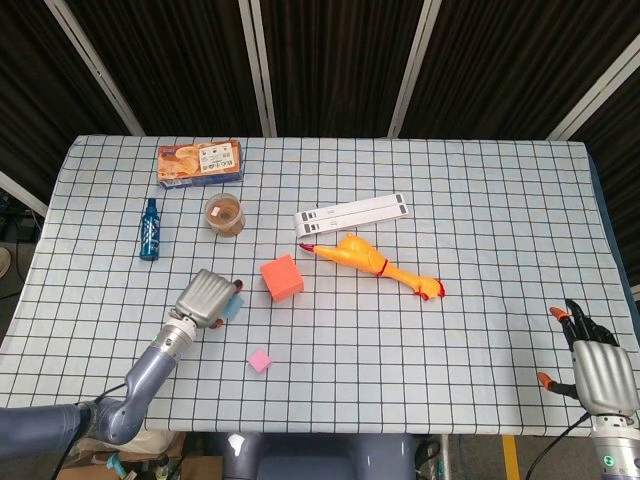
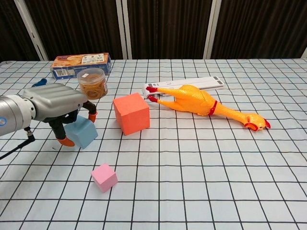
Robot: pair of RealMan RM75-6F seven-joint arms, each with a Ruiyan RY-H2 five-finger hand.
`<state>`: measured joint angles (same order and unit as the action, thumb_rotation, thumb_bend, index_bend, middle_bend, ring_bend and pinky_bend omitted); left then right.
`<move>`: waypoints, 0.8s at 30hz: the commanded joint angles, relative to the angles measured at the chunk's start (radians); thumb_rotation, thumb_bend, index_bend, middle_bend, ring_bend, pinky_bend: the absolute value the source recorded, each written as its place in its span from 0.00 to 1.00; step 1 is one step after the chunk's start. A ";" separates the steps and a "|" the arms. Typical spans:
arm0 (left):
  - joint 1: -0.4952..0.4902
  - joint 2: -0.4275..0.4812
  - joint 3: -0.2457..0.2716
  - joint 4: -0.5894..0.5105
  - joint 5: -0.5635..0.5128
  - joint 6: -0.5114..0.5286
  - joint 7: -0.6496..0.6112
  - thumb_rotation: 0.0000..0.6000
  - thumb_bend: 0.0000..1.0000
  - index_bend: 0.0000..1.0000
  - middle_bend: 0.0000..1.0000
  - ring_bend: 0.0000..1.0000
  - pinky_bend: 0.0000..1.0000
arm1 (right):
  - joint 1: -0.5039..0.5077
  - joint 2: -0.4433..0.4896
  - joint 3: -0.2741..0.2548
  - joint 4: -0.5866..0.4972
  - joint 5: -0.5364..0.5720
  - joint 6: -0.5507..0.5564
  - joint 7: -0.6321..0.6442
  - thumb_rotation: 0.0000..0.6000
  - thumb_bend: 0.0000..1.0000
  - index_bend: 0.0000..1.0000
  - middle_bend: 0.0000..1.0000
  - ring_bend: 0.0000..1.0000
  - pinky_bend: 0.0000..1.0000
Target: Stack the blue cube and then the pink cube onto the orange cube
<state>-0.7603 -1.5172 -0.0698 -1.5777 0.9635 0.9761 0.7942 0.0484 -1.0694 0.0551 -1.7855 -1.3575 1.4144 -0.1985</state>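
The blue cube (image 1: 234, 306) (image 2: 84, 133) rests on the checked cloth just left of the larger orange cube (image 1: 282, 278) (image 2: 131, 113). My left hand (image 1: 205, 299) (image 2: 57, 101) hovers over the blue cube and partly hides it. Its fingers straddle the cube, an orange-tipped one at the front left and another at the back edge. I cannot tell whether they touch it. The small pink cube (image 1: 260, 360) (image 2: 104, 177) lies nearer the front edge, apart from both. My right hand (image 1: 597, 368) sits at the table's front right corner, fingers spread and holding nothing.
A rubber chicken (image 1: 375, 264) (image 2: 206, 105) lies right of the orange cube, with a white strip (image 1: 352, 213) (image 2: 192, 84) behind it. Further back stand a jar (image 1: 224, 213) (image 2: 92, 82), a snack box (image 1: 199, 161) (image 2: 81, 64) and a blue bottle (image 1: 150, 229).
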 commanded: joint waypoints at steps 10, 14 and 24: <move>-0.004 -0.006 0.012 0.015 0.001 0.012 0.000 1.00 0.12 0.36 0.96 0.98 1.00 | 0.003 0.000 -0.002 -0.002 0.004 -0.009 0.003 1.00 0.12 0.17 0.07 0.19 0.23; -0.005 -0.017 0.015 0.024 0.009 0.022 0.001 1.00 0.13 0.38 0.96 0.98 1.00 | 0.005 0.001 -0.002 -0.003 0.007 -0.014 0.005 1.00 0.12 0.17 0.07 0.19 0.23; 0.006 -0.028 0.010 0.016 0.004 0.092 0.034 1.00 0.32 0.60 0.99 1.00 1.00 | 0.006 0.004 -0.003 -0.001 0.007 -0.017 0.016 1.00 0.12 0.17 0.07 0.19 0.24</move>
<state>-0.7580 -1.5440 -0.0559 -1.5550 0.9702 1.0555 0.8218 0.0539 -1.0656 0.0521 -1.7861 -1.3501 1.3973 -0.1824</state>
